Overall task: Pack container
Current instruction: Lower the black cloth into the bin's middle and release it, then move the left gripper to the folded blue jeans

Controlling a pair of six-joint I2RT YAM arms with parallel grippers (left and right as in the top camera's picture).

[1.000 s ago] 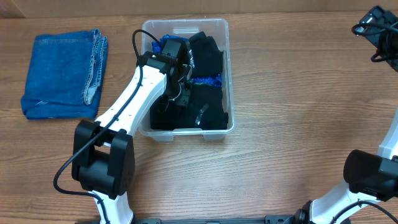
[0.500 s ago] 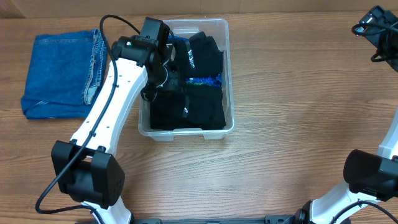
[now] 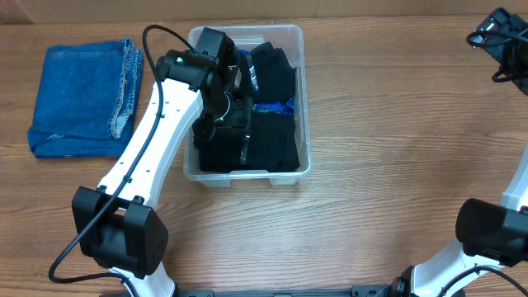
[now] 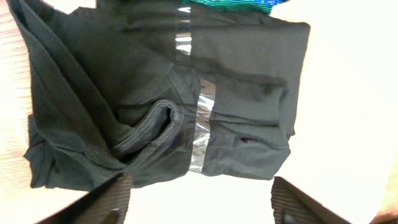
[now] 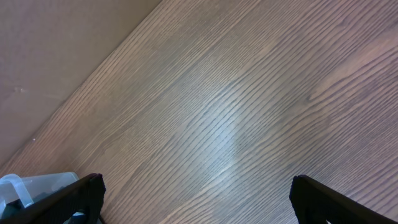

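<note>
The clear container [image 3: 306,124] stands at the table's middle back, filled with folded black clothes [image 3: 268,148] and a blue-green garment [image 3: 276,107]. My left gripper [image 3: 227,120] hangs over the container's left half. In the left wrist view my left gripper [image 4: 202,202] is open above a black garment [image 4: 155,93] with a silver strip [image 4: 202,124], and nothing is between its fingers. My right gripper [image 3: 499,41] sits at the far right back. The right wrist view shows my right gripper [image 5: 199,199] open over bare wood, with a container corner [image 5: 25,186] at lower left.
Folded blue jeans [image 3: 82,99] lie on the table at the far left, apart from the container. The left arm's white links [image 3: 148,157] run along the container's left side. The right arm's base [image 3: 495,231] is at the lower right.
The left gripper's jaws have gone from shut to open. Its head lifted toward the container's back left corner, then came back over the black clothes. The right arm has not moved.
</note>
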